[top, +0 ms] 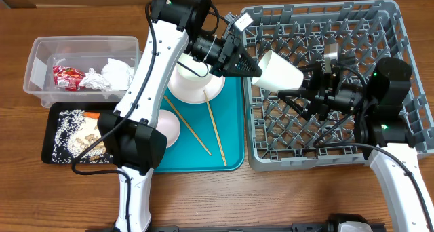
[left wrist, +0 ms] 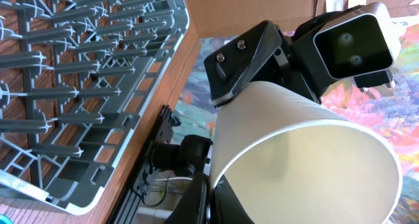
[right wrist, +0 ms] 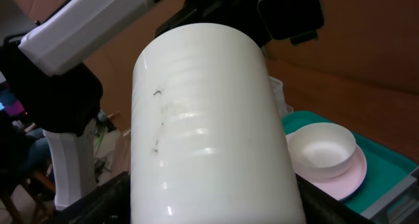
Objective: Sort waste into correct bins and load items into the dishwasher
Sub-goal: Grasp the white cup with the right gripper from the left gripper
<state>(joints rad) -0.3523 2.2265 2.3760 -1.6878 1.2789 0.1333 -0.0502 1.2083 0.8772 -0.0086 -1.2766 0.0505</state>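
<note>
A white cup (top: 279, 70) hangs on its side above the left edge of the grey dish rack (top: 407, 76). My left gripper (top: 254, 68) is shut on its rim, one finger inside (left wrist: 209, 198). My right gripper (top: 291, 83) is open, with a finger on each side of the cup (right wrist: 213, 204). A white bowl (right wrist: 321, 149) sits on a plate (right wrist: 347, 178) on the teal tray. Two chopsticks (top: 215, 127) lie on that tray.
The teal tray (top: 230, 157) lies left of the rack. The clear tub (top: 41, 55) holds a red wrapper (top: 66, 76) and crumpled paper (top: 112, 74). The black tray (top: 57, 150) holds rice grains (top: 64, 127), a carrot (top: 91, 114) and beige scraps.
</note>
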